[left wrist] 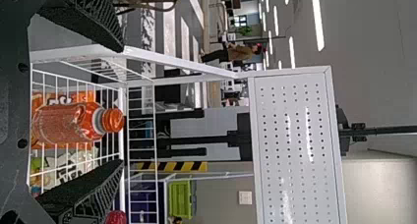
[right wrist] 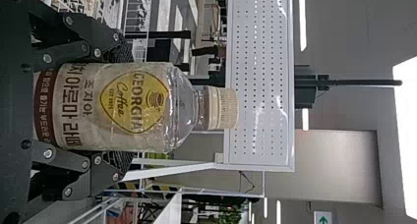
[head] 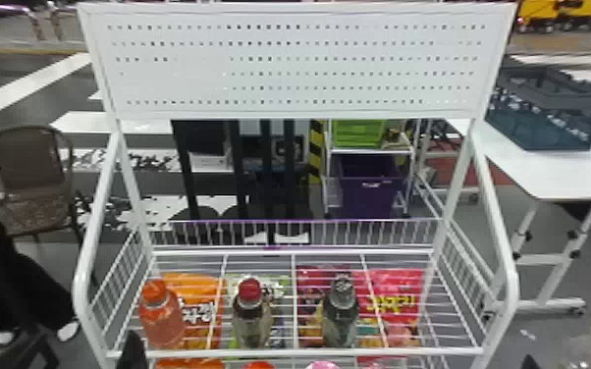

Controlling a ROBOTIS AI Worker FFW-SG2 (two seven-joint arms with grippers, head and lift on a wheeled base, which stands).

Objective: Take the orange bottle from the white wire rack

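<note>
One orange bottle (head: 162, 319) stands upright in the left front corner of the white wire rack (head: 510, 279), probably set by the edge for easy reach. The left hand (left wrist: 122, 106) is spread, its black fingers to either side of the bottle in the wrist view, presumably lined up to close round its body. The front rail (head: 289, 352) crosses low before it, so a lift should come before any pull. The left side frame (head: 81, 275) leaves less room than the gap towards the red-capped bottle (head: 252, 321). Well apart, the right hand (right wrist: 130, 106) pinches a coffee bottle (right wrist: 113, 123) round its body, likely kept outside the rack to avoid knocks.
</note>
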